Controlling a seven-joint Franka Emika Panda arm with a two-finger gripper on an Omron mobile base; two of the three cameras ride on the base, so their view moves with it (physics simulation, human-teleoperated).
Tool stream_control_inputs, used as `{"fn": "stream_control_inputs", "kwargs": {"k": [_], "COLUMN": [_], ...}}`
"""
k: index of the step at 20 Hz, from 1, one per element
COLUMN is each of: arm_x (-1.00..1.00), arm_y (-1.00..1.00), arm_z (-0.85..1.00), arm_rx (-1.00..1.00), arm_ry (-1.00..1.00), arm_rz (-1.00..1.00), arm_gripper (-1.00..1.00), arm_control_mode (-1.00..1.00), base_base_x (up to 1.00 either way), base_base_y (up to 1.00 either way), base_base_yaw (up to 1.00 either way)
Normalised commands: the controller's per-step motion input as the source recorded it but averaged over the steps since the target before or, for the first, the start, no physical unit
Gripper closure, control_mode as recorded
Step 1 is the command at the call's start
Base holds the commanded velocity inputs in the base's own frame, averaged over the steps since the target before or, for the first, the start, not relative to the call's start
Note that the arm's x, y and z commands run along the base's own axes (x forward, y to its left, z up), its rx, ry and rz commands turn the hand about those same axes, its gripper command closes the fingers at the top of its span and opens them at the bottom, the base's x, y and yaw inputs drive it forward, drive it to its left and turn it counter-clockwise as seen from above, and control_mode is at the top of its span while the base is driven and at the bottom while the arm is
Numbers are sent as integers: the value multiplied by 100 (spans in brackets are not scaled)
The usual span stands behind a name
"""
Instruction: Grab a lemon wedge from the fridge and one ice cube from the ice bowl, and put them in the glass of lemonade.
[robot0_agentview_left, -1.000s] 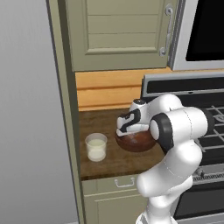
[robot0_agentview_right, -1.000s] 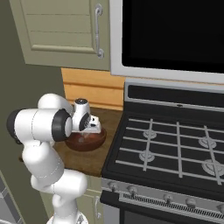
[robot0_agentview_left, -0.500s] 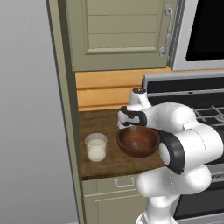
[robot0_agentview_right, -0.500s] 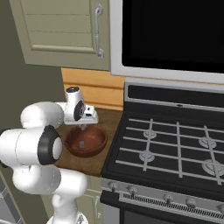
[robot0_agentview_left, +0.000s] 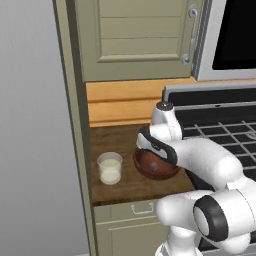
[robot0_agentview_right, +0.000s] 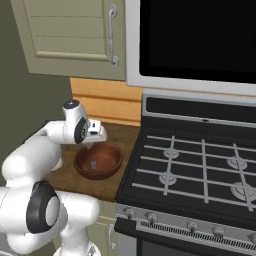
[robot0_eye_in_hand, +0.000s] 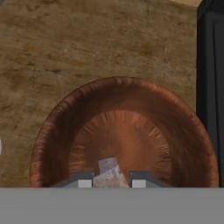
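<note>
The reddish-brown ice bowl (robot0_agentview_left: 168, 171) (robot0_agentview_right: 109, 167) (robot0_eye_in_hand: 57, 131) sits on the wooden counter beside the stove. My gripper (robot0_eye_in_hand: 112, 180) (robot0_agentview_right: 95, 141) hangs just above the bowl, pointing down. Its fingertips (robot0_eye_in_hand: 85, 179) press against both sides of a small pale ice cube (robot0_eye_in_hand: 111, 177). Another cube (robot0_eye_in_hand: 107, 165) (robot0_agentview_right: 93, 163) lies on the bowl's floor. The glass of lemonade (robot0_agentview_left: 110, 168), a short clear tumbler with pale liquid, stands left of the bowl, apart from it. The lemon wedge is out of view.
A black gas stove (robot0_agentview_right: 200, 165) borders the counter (robot0_agentview_left: 120, 137) on the right. Beige-green cabinet doors (robot0_agentview_left: 140, 35) hang above it. A flat grey surface (robot0_agentview_left: 35, 130) rises to the left, and a drawer handle (robot0_agentview_left: 143, 208) sits below the counter's front edge.
One second ago the hand was low in the bowl. It has since lifted out and now hovers above it, while the arm's elbow has swung toward the front.
</note>
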Motion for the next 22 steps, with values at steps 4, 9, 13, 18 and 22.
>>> {"fn": "stream_control_inputs", "kwargs": {"k": [4, 9, 13, 18, 22], "arm_x": [-24, -52, -70, -21, -4], "arm_y": [39, 78, 57, 63, 33], "arm_z": [48, 54, 25, 11, 1], "arm_rx": [0, 0, 6, 10, 0], "arm_ry": [-18, -21, -10, 9, 9], "arm_rz": [6, 16, 27, 25, 6], "arm_gripper": [100, 100, 100, 100, 100], "arm_control_mode": [-100, -100, -100, -100, -100], "base_base_x": [0, 0, 0, 0, 0], "base_base_y": [0, 0, 0, 0, 0], "base_base_yaw": [0, 0, 0, 0, 0]}}
